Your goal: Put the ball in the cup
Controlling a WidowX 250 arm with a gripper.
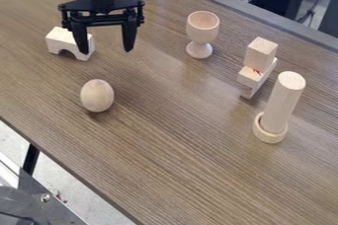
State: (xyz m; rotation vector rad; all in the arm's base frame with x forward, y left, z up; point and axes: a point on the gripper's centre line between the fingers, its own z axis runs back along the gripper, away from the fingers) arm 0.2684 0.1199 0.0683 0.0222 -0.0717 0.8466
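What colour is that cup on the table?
Pale, light wood colour; the cup shows best in the camera view.

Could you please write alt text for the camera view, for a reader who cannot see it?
A black robot claw, open, hangs over a wooden table, with a round wooden ball below it and a wooden goblet-like cup upright farther right. An arch block, stacked blocks and a cylinder standing in a ring are also there.

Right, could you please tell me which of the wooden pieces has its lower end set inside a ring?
The tall cylinder beside the stacked blocks: only its foot sits in a ring, while the cup stands on its own base.
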